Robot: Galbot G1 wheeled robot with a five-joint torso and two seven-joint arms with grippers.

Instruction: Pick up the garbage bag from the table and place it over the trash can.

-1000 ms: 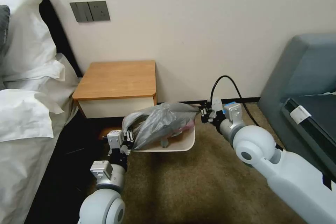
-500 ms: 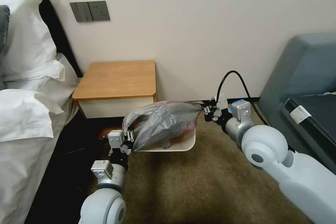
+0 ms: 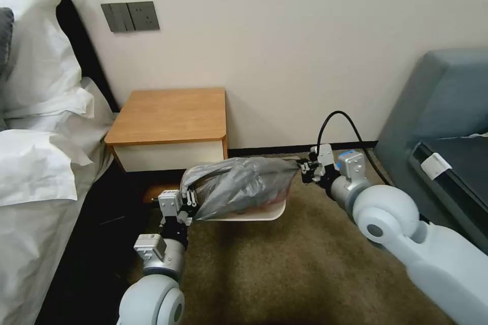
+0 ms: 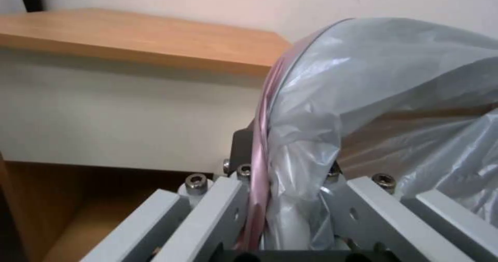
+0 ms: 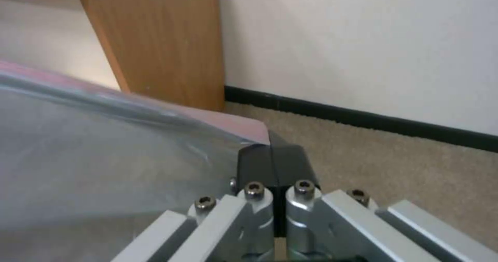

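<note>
Claws are working as a pair: the left claw (image 3: pixel 187 198) and the right claw (image 3: pixel 304 168) are each clamping one edge of the garbage bag (image 3: pixel 239 187), stretching its mouth wide over the trash can (image 3: pixel 264 212) beside the desk (image 3: pixel 170 114).

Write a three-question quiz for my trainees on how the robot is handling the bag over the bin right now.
1. True or false: both the left claw and the right claw are shut on the garbage bag.
2. Where is the bag? A) flat on the table B) stretched above the trash can C) on the bed
3. Fill in: the trash can stands on the ______, beside the table.

Key
1. True: each claw pinches one edge of the bag.
2. B
3. carpet
</note>
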